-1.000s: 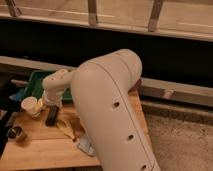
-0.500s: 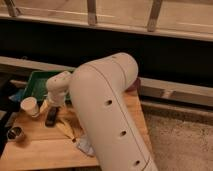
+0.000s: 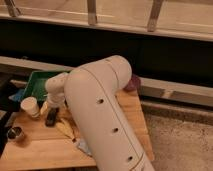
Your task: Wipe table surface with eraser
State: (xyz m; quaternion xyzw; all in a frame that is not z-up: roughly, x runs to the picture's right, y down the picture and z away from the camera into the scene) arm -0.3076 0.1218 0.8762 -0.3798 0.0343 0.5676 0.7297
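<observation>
Eraser (image 3: 51, 119), a dark block, lies just right of the white cup (image 3: 30, 106), directly under the gripper (image 3: 52, 111). Whether the gripper clasps it, I cannot tell.

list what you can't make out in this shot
Camera view:
1. Gripper, down at the eraser by the paper cup: their contact is masked by the wrist.
2. Purple object: mostly behind the arm.
3. Table: middle hidden by the arm.

One end effector (image 3: 54, 107) at one eraser (image 3: 51, 119); two cups (image 3: 30, 106); one tray (image 3: 34, 83).
</observation>
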